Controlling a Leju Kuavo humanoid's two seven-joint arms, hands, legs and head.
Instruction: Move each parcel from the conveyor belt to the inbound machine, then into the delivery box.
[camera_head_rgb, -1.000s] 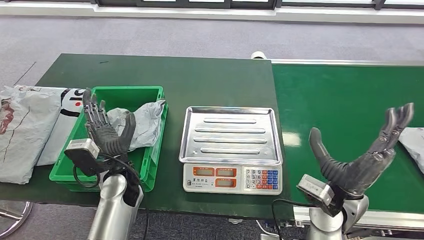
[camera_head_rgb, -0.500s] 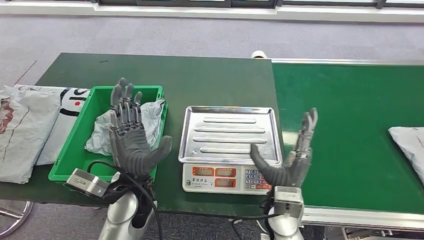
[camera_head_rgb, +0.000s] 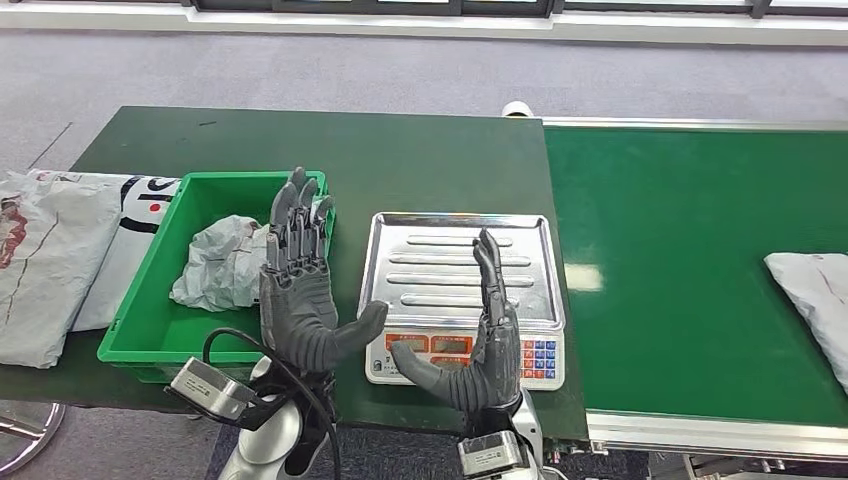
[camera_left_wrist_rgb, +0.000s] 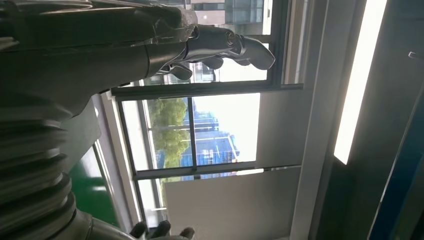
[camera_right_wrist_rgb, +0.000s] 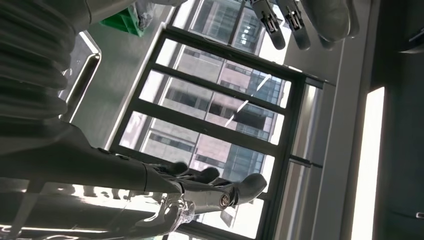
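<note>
A grey parcel lies on the green conveyor belt at the far right edge, partly cut off. The inbound machine, a scale with a bare steel tray, stands mid-table. The green delivery box left of it holds a crumpled grey parcel. My left hand is raised between box and scale, fingers pointing up, straight and apart, holding nothing. My right hand is raised over the scale's front, fingers spread, holding nothing. The wrist views show each hand against windows.
Large grey mailer bags lie on the dark green table left of the box. The scale's keypad and displays face me. A white roller end marks where table and belt meet.
My right hand swung left from over the belt to the scale's front. My left hand moved right from over the box toward the scale. The parcel on the belt crept leftward.
</note>
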